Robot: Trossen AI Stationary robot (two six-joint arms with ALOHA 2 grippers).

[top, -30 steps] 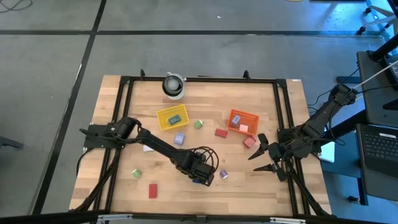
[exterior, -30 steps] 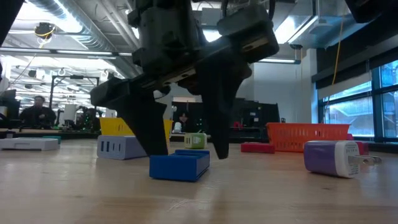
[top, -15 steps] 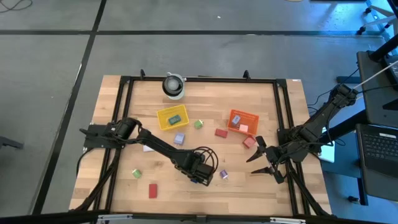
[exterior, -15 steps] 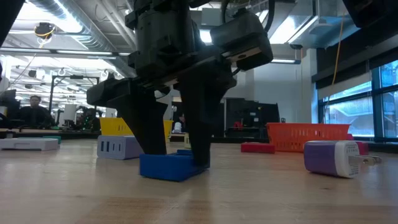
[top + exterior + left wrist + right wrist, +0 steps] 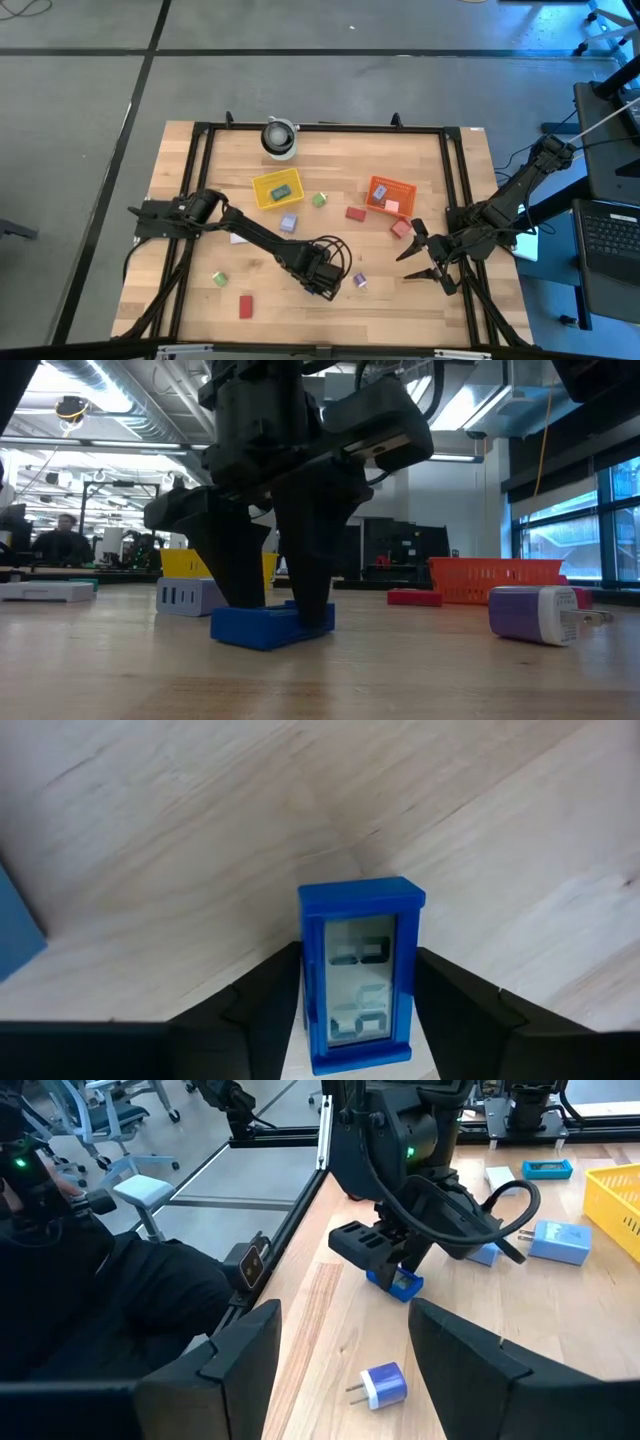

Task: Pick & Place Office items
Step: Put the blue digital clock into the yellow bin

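Observation:
A small blue block with a clear window [image 5: 362, 970] lies flat on the wooden table near its front middle [image 5: 270, 628]. My left gripper [image 5: 320, 275] stands over it, pointing down, shut on it; in the high view the gripper hides most of the block. My right gripper [image 5: 420, 255] hangs open above the table's right side, with nothing between its fingers [image 5: 340, 1370]. Other office items lie scattered: a lavender plug-like piece [image 5: 535, 612], a red block [image 5: 245, 305], a green one [image 5: 219, 278]. My left gripper pinches the blue block's two long sides [image 5: 305, 990] between its two fingers [image 5: 265, 1000]. The fingers come from above, pointing down, and lie across the block. The block rests flat on the table, window face up.
A yellow mesh basket [image 5: 276, 187] and an orange mesh basket [image 5: 390, 193] stand toward the far side, each with an item inside. More small pieces lie between them [image 5: 354, 213]. A white round object [image 5: 280, 137] sits at the far edge. A black frame [image 5: 200, 200] rims the table.
My left gripper has sunk a little and shut: its fingers, wide apart a second ago, now stand against the blue block's sides. The block has been nudged a little toward the table's left, staying flat on the table.

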